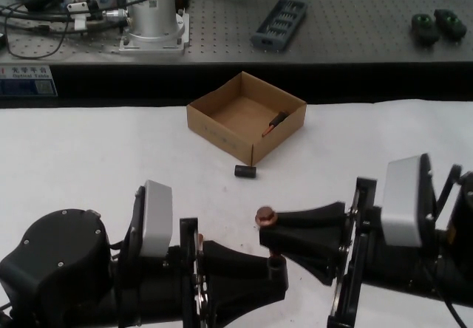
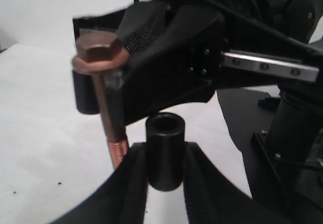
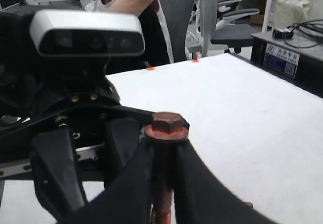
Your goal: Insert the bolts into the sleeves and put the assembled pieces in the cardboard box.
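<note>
My left gripper is shut on a short black sleeve, held upright with its bore open upward; the same sleeve sits low in the high view. My right gripper is shut on a copper bolt just under its hex head. The bolt hangs head up beside the sleeve, its threaded tip level with the sleeve's body, outside the bore. The cardboard box stands at mid-table with one assembled piece inside. A loose black sleeve lies just in front of the box.
White cloth covers the bench around the box. Behind it, a perforated metal table carries a metal post, a blue tray and two dark green parts. Both arms crowd the near edge.
</note>
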